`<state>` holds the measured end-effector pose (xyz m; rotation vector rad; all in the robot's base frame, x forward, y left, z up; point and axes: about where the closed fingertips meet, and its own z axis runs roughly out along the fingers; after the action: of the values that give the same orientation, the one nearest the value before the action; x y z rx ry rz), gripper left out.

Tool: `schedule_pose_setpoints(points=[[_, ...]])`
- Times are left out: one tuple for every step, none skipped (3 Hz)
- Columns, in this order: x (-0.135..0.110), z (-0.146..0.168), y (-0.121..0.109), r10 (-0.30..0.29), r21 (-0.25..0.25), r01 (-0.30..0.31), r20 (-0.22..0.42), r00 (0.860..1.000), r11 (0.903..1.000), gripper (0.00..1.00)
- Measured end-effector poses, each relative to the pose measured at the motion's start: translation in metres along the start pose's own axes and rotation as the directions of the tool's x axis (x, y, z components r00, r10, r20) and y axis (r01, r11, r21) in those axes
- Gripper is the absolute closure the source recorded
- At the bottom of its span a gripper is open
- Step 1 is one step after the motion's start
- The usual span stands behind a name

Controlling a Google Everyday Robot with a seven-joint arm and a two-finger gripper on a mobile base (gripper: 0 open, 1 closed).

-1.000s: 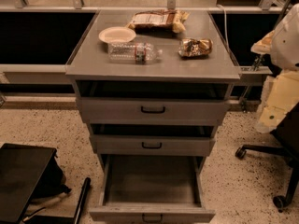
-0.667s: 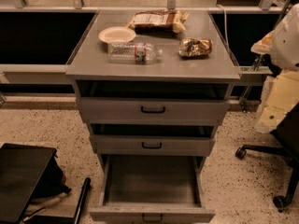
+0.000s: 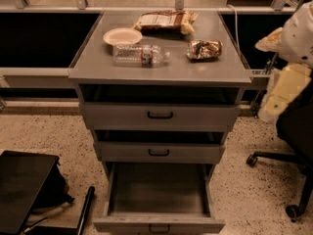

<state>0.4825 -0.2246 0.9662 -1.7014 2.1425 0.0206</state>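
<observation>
Gripper (image 3: 282,93): off the right edge of the counter (image 3: 161,72), above its top; whether open or closed cannot be told. Nearest item: foil snack bag (image 3: 204,49), on the counter's right side, well apart from the gripper; judged light, crinkly and crushable, best held across its middle. Water bottle (image 3: 139,55): lying at the counter's centre; likely to roll. Paper plate (image 3: 122,35), chip bag (image 3: 164,20): at the counter's rear. Bottom drawer (image 3: 159,190): pulled out beneath the counter. Against the earlier frame: the gripper has shifted left.
</observation>
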Motion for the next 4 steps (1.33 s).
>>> schedule_pose_setpoints(points=[[0.003,0.044,-0.063,-0.010,-0.029,0.011,0.056,0.998,0.9995,0.00],[-0.004,0.097,-0.124,-0.014,-0.042,0.016,0.049,0.999,0.9990,0.00],[-0.045,0.163,-0.187,-0.048,-0.019,0.049,0.041,0.998,0.9986,0.00],[-0.045,0.163,-0.187,-0.048,-0.019,0.049,0.041,0.998,0.9986,0.00]])
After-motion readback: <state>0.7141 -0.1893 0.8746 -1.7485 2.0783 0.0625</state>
